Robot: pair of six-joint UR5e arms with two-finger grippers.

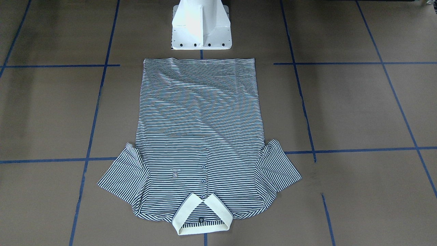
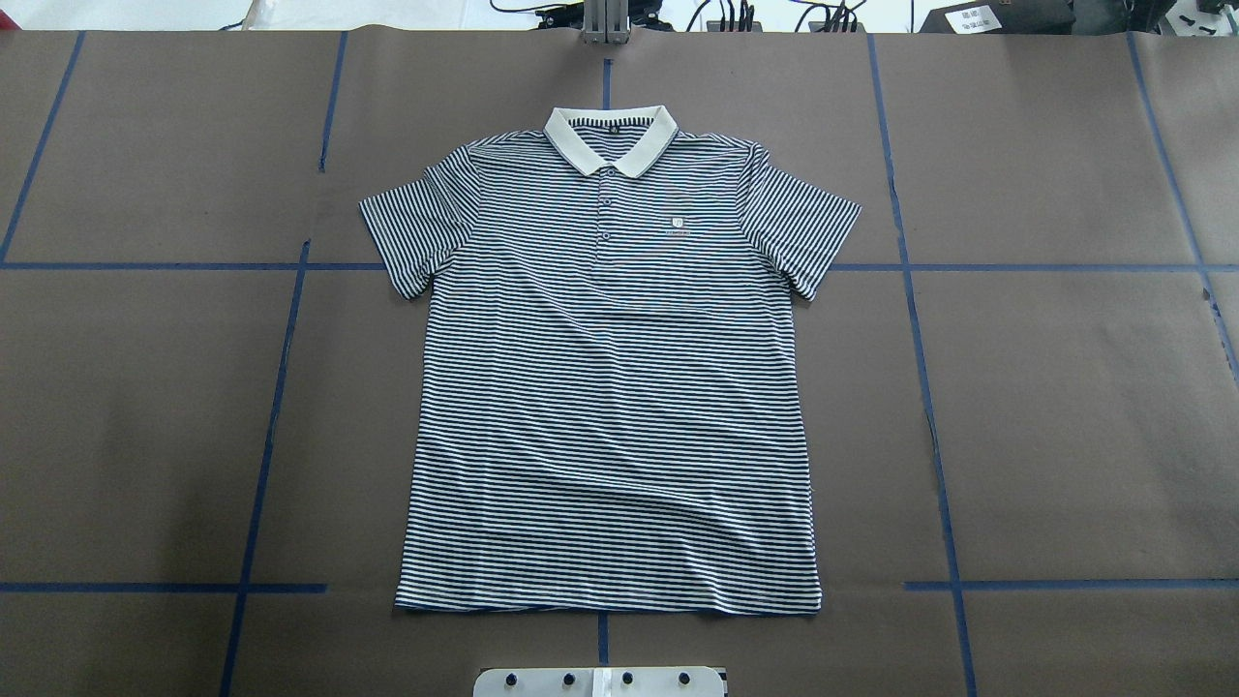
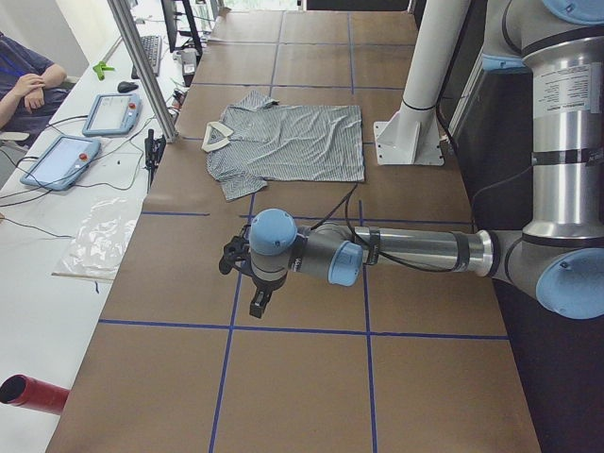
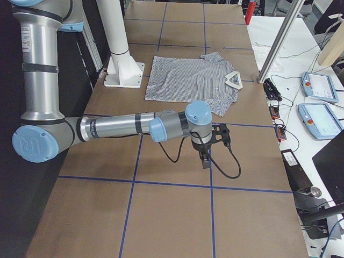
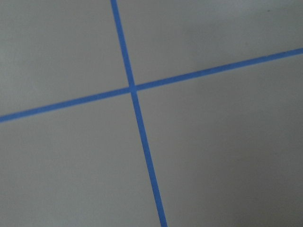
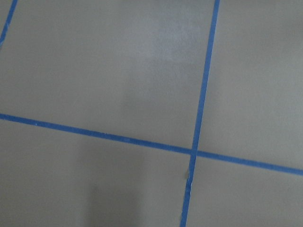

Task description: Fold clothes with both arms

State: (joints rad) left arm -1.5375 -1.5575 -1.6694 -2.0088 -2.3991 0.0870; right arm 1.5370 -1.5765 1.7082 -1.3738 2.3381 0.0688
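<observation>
Left hand (image 3: 259, 302) and right hand (image 4: 204, 159) each hang over the bare surface (image 2: 1065, 436), one at either end, well apart from the shirt (image 2: 610, 387). Only the side views show them, so their opening cannot be told. Nothing is seen in either hand, and both wrist views show only the surface and crossed tape lines (image 5: 134, 88).

The shirt lies flat and face up in the middle of the surface. Its hem is just beside the white pedestal (image 1: 201, 27) and its collar (image 2: 650, 150) lies at the far edge. Both sleeves (image 2: 411, 227) are spread outward and light ripples cross the body.

Progress, as judged: no fold is made, so the whole task remains, beginning with both hands reaching the cloth.

Count: one shirt, one collar, two sleeves, three visible buttons (image 1: 203, 181), one chest logo (image 2: 680, 227), two arms (image 3: 415, 250), two hands.
</observation>
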